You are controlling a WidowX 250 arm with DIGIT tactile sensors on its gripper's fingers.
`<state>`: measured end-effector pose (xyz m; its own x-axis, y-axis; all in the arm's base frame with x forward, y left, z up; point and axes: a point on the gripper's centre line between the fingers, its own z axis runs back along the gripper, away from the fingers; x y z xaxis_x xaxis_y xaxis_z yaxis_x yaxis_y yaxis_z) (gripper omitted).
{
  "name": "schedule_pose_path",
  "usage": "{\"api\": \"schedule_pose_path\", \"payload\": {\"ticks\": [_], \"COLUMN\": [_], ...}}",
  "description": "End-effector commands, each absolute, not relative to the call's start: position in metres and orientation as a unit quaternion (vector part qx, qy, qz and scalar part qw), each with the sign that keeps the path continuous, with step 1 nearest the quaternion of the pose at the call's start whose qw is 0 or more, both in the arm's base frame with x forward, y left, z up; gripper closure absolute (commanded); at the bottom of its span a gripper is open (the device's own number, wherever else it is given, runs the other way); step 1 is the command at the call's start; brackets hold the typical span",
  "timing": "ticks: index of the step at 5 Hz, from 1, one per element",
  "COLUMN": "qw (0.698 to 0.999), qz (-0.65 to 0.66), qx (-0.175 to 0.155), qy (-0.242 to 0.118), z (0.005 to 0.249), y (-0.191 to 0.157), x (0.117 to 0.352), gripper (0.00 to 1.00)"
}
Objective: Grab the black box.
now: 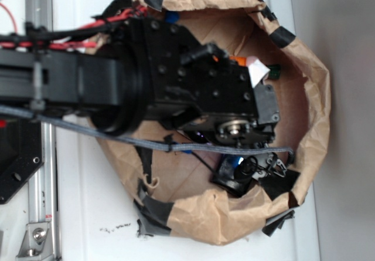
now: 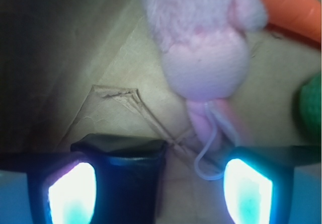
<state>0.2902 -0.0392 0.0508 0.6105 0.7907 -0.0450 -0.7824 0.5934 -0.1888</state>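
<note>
In the wrist view the gripper [image 2: 161, 186] has its 2 fingers [image 2: 73, 194] spread apart, and the black box [image 2: 123, 171] sits on the brown paper [image 2: 90, 58] between them, hard against the left one.

pink plush toy [image 2: 206, 58], orange carrot [image 2: 294, 7], perhaps green ball [image 2: 309, 108]
</note>
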Motion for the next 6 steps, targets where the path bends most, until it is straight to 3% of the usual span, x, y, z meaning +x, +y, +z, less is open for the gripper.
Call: {"api": "schedule_pose_path", "payload": {"ticks": [1,3,6], "qw": [0.900,0.912,0.923], "qz": [0.422,0.402,0.376], "qx": [-0.100,-0.069,-0.079], "qy": [-0.040,-0.042,-0.016], "z": [0.056,0.038,0.013], "y": [-0.044,-0.060,-0.087], "x": [0.295,0.289,0.294], "gripper": [0.00,0.00,0.00]}}
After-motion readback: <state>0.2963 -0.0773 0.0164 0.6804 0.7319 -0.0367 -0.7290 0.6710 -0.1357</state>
